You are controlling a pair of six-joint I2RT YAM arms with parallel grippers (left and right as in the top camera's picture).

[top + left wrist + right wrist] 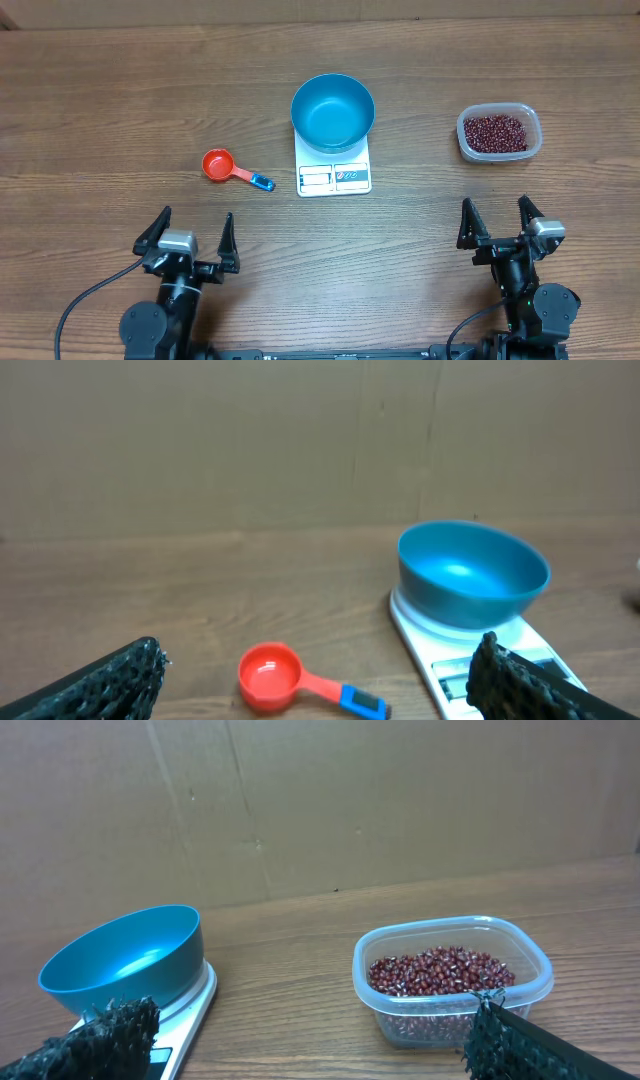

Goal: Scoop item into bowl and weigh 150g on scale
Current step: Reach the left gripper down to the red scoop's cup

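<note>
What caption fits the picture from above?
Empty blue bowl on the scale, red scoop left, beans right; left gripper and right gripper open.

The left pincer (197, 213) and the right pincer (493, 201) are black all over. Each has two slim, tapering fingers (110, 682) with a rough, knobbly surface. A small silver-grey block (177, 241) sits behind each pair, above round black joint housings (146, 325). Thin black cables (84, 295) loop away.
</note>
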